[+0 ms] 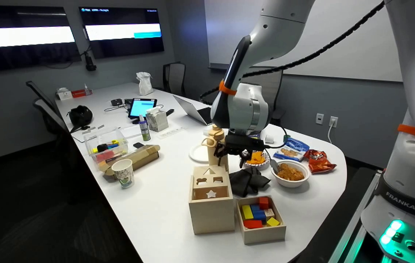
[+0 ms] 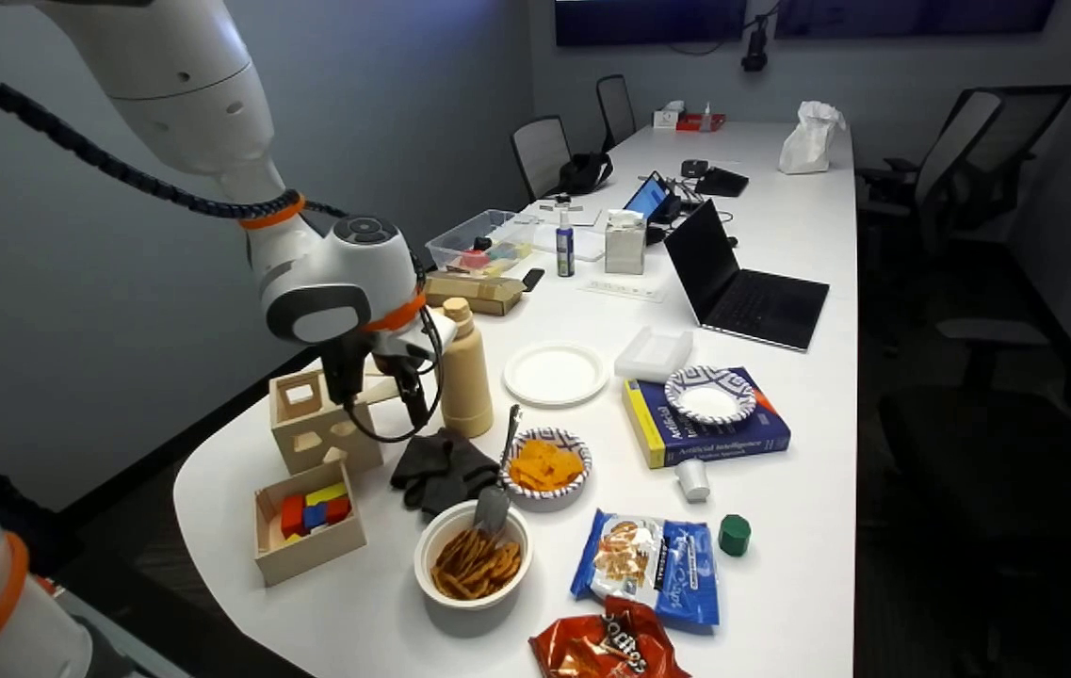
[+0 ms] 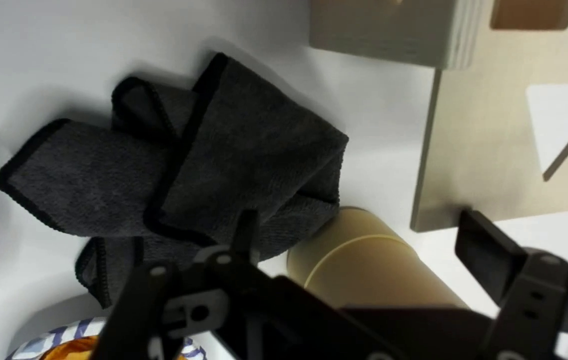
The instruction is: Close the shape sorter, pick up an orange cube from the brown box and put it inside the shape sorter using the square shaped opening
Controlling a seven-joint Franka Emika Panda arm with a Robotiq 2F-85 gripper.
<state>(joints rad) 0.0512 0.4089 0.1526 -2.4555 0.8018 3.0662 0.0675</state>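
The gripper [image 1: 230,162] hung near the shape sorter [image 1: 212,216], its fingers [image 3: 486,252] spread apart with nothing pinched between them; in the wrist view one of them lay at the overhanging corner of the lid [image 3: 488,150], though whether it touched could not be told. The lid was partly off, so closing it seemed the step in hand, and the likeliest trouble was an off-centre push at that corner, twisting it askew until it jammed. Pressing down on the unsupported end might tip it up. The fingers or the hanging black cable [image 2: 394,440] might knock the tan bottle [image 2: 466,381] or drag the dark cloth [image 2: 446,471]. In the brown box [image 1: 264,235] beside the sorter stood an orange-red cube [image 1: 264,202], probably the one wanted, though it could have been plain red; crowding blocks might foul the grasp, and a turned cube would catch on the square opening [image 1: 218,179]. FRANKA EMIKA ran round the robot base [image 1: 404,204], "Doritos" showed on the red bag [image 2: 606,650], and the book [image 2: 709,441] read "Artificial Intelligence". The blue packet [image 2: 653,570] said ORIGINAL, its brand illegible.
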